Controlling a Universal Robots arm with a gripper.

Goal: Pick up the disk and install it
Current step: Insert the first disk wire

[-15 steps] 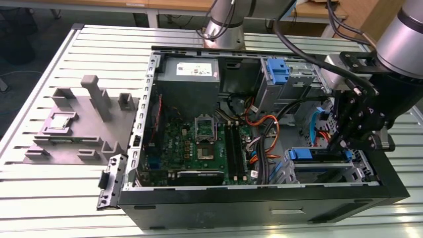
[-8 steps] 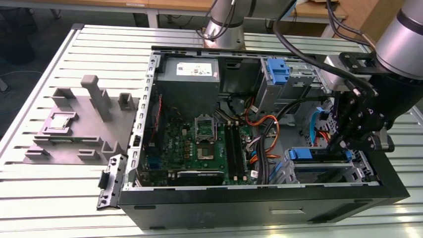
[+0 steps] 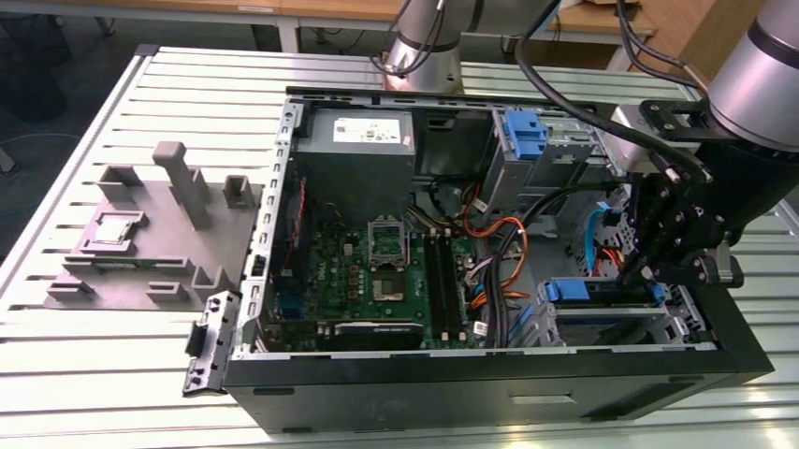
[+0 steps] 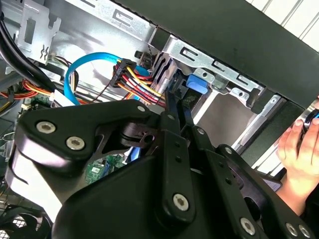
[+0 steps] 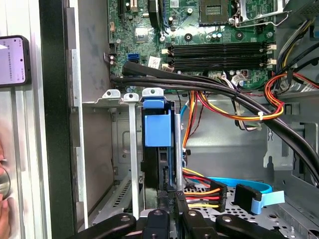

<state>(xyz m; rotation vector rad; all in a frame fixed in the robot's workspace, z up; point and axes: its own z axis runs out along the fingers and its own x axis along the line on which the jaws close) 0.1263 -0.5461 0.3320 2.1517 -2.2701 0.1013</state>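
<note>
computer case (image 3: pixel 500 393), disk (image 5: pixel 157 132) half hidden

Disk (image 5: pixel 158 149): stands on edge in the metal drive cage at the case's front corner, slotted between the cage's upright rails. In first wrist view its blue plastic rail/tab faces out, w/ a dark thin body running down below it. In exterior view the blue rail end (image 3: pixel 577 291) shows atop the cage, at that view's lower right. In second wrist view a blue tab (image 4: pixel 197 83) peeks beside the cage wall. Label can't be made out.
</note>
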